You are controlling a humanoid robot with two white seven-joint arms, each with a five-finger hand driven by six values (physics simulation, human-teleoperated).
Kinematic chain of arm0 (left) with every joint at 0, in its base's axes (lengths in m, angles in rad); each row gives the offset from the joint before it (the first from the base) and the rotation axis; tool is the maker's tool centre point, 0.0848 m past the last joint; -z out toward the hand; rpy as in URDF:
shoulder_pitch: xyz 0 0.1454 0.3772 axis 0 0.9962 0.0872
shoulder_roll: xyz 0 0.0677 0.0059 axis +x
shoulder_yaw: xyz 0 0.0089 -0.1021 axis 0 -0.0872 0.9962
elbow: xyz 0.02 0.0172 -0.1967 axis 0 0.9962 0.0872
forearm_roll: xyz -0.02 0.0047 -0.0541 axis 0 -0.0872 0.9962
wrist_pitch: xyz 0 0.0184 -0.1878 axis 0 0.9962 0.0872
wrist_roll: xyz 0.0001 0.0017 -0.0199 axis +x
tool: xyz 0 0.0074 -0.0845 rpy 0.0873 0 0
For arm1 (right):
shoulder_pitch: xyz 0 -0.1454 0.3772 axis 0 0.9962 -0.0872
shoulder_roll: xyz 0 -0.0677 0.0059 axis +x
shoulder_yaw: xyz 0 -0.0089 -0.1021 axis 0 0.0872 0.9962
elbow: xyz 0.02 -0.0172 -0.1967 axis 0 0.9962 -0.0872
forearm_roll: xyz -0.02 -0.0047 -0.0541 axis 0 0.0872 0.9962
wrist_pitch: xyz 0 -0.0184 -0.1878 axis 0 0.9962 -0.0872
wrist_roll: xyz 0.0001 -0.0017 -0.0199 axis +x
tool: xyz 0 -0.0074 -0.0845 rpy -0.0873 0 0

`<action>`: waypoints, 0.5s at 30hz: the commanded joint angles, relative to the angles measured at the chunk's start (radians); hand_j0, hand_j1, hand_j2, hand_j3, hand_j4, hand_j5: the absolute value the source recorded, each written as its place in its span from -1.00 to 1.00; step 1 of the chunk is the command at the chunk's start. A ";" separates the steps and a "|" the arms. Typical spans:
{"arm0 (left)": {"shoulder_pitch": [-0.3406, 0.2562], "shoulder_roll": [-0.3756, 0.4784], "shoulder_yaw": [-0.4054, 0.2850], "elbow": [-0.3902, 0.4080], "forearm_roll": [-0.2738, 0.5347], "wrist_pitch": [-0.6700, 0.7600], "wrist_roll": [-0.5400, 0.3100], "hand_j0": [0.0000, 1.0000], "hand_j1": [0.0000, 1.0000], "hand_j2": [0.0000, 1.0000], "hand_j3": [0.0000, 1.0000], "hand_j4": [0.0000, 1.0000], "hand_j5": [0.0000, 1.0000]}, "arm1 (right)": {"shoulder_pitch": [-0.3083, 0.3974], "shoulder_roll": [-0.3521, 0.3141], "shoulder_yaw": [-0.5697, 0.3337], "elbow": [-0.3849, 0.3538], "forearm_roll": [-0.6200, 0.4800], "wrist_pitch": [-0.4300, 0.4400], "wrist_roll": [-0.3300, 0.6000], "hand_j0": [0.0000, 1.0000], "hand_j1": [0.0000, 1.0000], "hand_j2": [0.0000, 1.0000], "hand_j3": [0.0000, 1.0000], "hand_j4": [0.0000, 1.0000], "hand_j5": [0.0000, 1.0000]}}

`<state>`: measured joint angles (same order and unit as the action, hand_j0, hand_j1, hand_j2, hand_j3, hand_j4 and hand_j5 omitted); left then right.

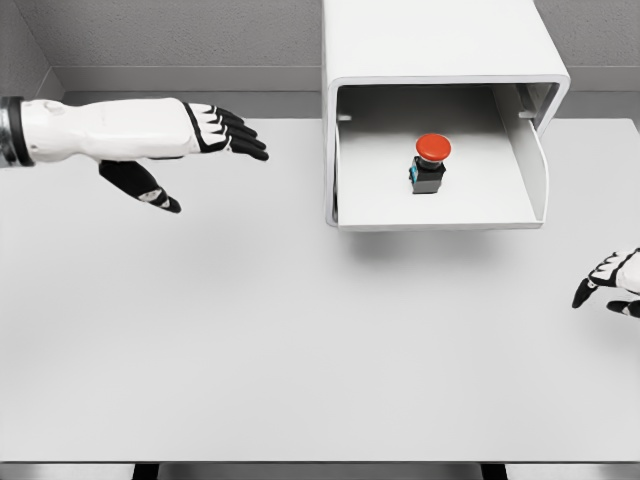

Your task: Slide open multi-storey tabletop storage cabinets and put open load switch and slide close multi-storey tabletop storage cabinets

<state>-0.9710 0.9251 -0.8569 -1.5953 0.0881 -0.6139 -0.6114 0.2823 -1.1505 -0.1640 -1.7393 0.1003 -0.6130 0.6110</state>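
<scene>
A white storage cabinet [440, 45] stands at the back of the table, right of the middle. Its drawer [440, 212] is slid out toward me. Inside the drawer stands the load switch [430, 162], a dark block with a round red button on top. My left hand [215, 150] hovers to the left of the cabinet, fingers stretched out and thumb hanging down, holding nothing. My right hand [612, 285] shows only at the right edge, below the drawer, fingers relaxed and empty.
The white table [300, 340] stretches out in front of the cabinet, with its front edge near the bottom of the picture. A grey wall [180, 40] runs behind the table.
</scene>
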 commanded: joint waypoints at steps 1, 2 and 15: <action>0.000 0.001 -0.010 0.006 0.005 0.003 0.001 1.00 1.00 1.00 1.00 1.00 1.00 | 0.000 -0.005 0.061 -0.016 0.012 0.002 0.000 0.11 0.11 0.11 0.11 0.11 0.11; 0.002 0.001 -0.010 0.008 0.005 0.003 0.001 1.00 1.00 1.00 1.00 1.00 1.00 | -0.003 -0.005 0.063 -0.017 0.012 0.002 0.000 0.11 0.11 0.11 0.11 0.11 0.11; -0.035 -0.006 -0.062 0.052 0.005 0.003 0.001 1.00 1.00 1.00 1.00 1.00 1.00 | -0.236 -0.005 0.236 -0.020 0.007 0.002 0.000 0.13 0.13 0.13 0.13 0.13 0.13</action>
<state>-1.0093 0.9197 -0.9028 -1.5457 0.0874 -0.6136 -0.6113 0.0353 -1.1538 0.0555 -1.7583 0.1144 -0.6130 0.6110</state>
